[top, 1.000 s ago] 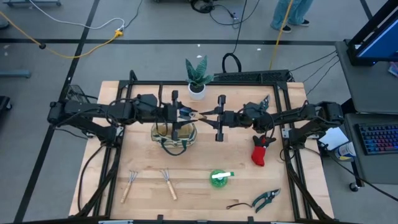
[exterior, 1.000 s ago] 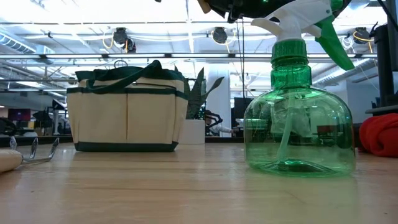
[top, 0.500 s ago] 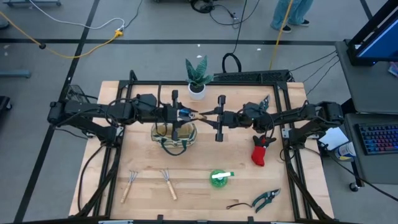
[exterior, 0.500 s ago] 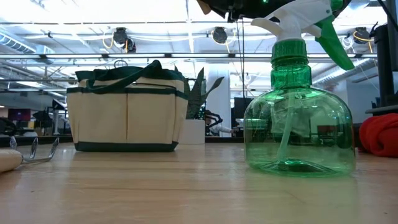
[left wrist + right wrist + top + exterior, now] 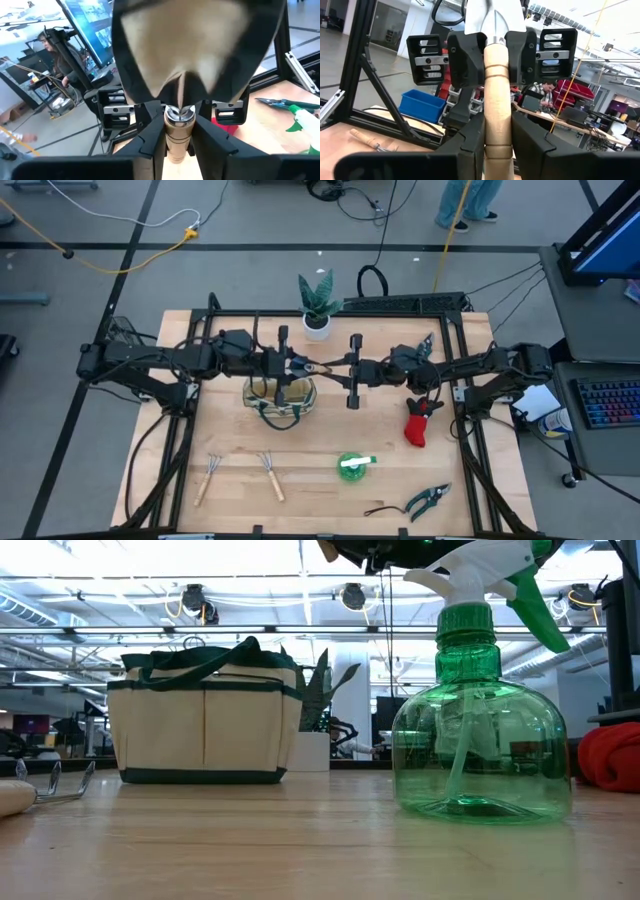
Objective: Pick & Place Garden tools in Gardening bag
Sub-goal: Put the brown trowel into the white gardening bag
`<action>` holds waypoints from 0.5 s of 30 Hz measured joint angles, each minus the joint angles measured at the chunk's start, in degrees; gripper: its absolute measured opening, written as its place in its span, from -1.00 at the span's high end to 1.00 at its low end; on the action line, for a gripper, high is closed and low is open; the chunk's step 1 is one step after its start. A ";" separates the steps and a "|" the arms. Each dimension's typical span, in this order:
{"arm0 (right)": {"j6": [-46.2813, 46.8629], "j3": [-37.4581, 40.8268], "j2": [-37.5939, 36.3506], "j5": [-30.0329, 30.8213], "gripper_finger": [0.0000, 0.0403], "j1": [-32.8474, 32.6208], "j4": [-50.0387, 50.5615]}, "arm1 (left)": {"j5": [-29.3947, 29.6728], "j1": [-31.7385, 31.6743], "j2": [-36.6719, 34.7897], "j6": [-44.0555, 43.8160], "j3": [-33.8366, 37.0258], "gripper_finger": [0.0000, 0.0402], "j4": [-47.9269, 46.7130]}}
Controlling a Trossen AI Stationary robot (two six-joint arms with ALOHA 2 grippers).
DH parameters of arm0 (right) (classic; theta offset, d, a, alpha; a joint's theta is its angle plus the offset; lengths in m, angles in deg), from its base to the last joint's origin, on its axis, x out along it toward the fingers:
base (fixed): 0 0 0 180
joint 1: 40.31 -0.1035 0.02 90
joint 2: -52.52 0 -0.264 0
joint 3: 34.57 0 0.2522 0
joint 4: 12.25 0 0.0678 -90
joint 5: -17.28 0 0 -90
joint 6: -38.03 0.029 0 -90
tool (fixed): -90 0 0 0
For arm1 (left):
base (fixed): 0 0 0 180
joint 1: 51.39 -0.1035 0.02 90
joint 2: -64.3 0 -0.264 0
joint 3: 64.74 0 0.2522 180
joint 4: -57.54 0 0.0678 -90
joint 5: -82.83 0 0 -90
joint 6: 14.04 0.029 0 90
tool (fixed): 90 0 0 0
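Handover above the gardening bag (image 5: 279, 395): high view shows left gripper (image 5: 296, 365) and right gripper (image 5: 345, 367) meeting on one trowel (image 5: 320, 366). Low view shows the tote standing upright. Both wrist views show fingers clamped on its wooden handle. Next, likely, the right releases.

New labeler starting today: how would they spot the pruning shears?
Start at the wooden table in the high view and go to its front right corner. The pruning shears lie flat there, to the right of the green spray bottle; only they have two dark handles.
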 joint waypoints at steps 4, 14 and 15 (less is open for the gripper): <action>0.19 0.02 0.09 0.20 0.64 0.07 0.91 | -0.31 -0.25 0.69 -0.05 -0.02 0.39 1.96; -0.01 0.19 0.17 0.56 0.64 0.07 1.55 | -0.02 -0.22 6.49 0.03 -0.10 0.18 8.32; -0.34 0.20 0.17 0.53 0.64 0.09 1.35 | 0.09 -0.22 6.51 -0.17 -0.11 0.18 8.35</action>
